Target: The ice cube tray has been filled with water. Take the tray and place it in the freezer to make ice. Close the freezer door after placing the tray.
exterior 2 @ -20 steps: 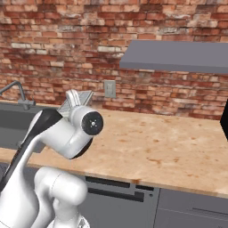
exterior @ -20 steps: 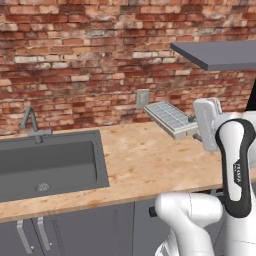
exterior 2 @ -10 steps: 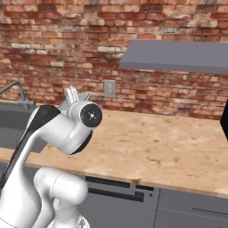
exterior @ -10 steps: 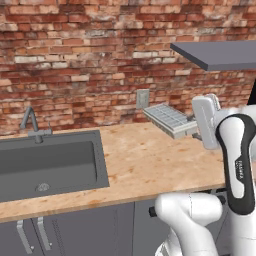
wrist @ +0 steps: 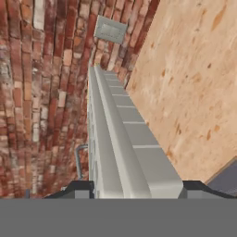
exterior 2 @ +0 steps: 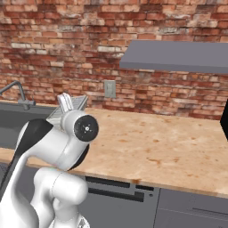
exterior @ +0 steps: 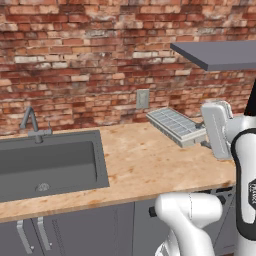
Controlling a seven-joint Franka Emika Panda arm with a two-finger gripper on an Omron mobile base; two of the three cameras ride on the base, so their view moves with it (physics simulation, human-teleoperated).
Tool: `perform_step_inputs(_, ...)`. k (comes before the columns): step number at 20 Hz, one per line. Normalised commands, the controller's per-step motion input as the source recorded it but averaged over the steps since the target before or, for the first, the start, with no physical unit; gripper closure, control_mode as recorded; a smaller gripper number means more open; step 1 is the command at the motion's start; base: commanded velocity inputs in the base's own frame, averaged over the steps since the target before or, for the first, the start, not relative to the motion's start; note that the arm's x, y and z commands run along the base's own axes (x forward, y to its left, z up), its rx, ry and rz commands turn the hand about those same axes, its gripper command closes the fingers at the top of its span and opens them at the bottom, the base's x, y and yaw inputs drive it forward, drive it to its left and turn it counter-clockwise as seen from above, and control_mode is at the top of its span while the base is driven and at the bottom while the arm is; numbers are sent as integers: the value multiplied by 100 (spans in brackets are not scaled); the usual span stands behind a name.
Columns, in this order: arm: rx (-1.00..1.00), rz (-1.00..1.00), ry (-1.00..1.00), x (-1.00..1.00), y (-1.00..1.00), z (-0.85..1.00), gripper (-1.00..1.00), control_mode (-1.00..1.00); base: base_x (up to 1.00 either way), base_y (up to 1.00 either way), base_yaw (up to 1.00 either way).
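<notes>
The ice cube tray (exterior: 175,126) is up in the air above the wooden desk (exterior: 150,165), held at one end by the fingers (wrist: 77,190) of the white arm, which are spread wide across its short end. In the left base view the tray sticks out from the hand toward the brick wall (exterior: 90,65), tilted, with its grid of cells facing up and its far end near the grey wall socket (exterior: 142,98). In the hand view the tray (wrist: 121,139) runs straight away from the camera, edge on, with one dark fingertip on each side of it at the bottom, and the socket (wrist: 110,30) lies beyond its far end. In the right base view the tray (exterior 2: 71,108) shows partly behind the arm's round joint, above the desk (exterior 2: 169,147). A dark sink (exterior: 47,162) with a grey tap (exterior: 31,125) lies at the left of the desk, well apart from the tray. A flat grey shelf (exterior: 220,54) juts out from the wall above the arm.
</notes>
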Motion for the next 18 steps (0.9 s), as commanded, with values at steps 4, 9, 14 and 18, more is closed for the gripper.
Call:
perform_step_inputs(4, 0, -7, -25, -41, -16, 0, 100, -100, 0, 0, 0)
perform_step_inputs(9, 0, -12, -18, -11, -19, 4, 100, -100, 0, 0, 0)
perform_step_inputs(14, 0, -7, -2, 20, -4, 4, 100, -100, 0, 0, 0)
perform_step_inputs(18, 0, 0, 3, 38, 2, 0, 100, -100, 0, 0, 0)
